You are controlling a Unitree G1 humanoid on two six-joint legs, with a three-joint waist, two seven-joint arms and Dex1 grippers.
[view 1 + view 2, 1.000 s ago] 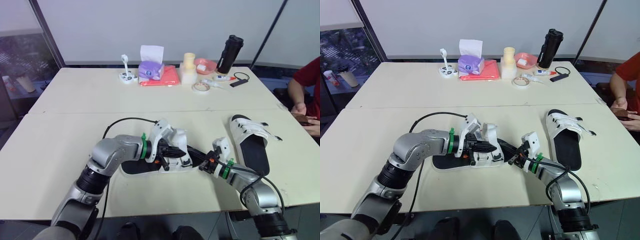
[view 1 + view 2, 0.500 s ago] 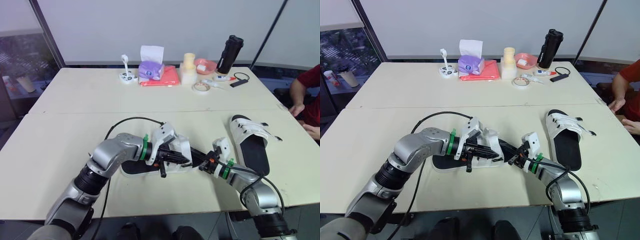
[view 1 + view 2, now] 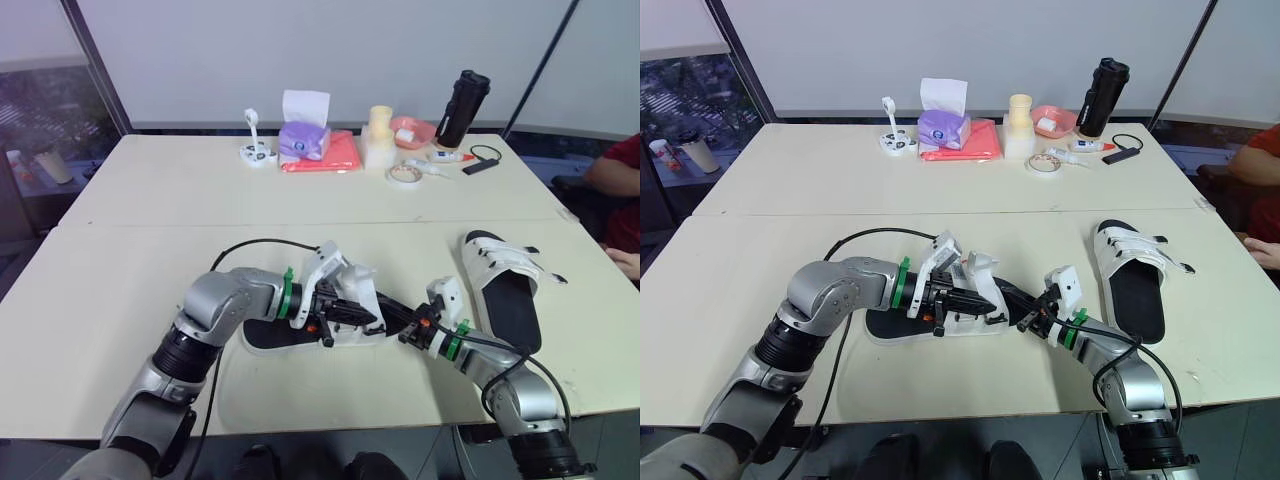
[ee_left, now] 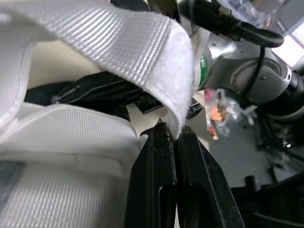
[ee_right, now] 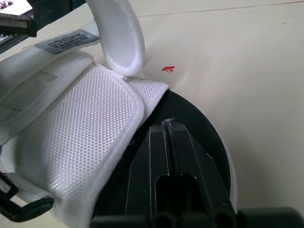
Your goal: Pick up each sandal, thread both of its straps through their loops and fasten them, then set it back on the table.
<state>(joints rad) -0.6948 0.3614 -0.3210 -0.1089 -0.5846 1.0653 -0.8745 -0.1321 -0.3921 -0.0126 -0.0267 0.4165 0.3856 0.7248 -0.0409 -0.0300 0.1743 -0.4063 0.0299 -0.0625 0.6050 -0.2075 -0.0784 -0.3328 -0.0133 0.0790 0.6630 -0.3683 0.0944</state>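
Near sandal sits front-middle on the table. My left gripper is pinching a loose strap by the tip, and my right gripper is resting closed on its sole. The other sandal looks unfastened still, so I'd guess not yet halfway.

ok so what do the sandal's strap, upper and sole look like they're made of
The strap is woven webbing, probably nylon, by its ribbed weave; the fuzzy inner face suggests hook-and-loop. The upper is padded mesh fabric, matte, with a honeycomb knit. The sole is black and matte, likely foam or rubber; the look leaves that open.
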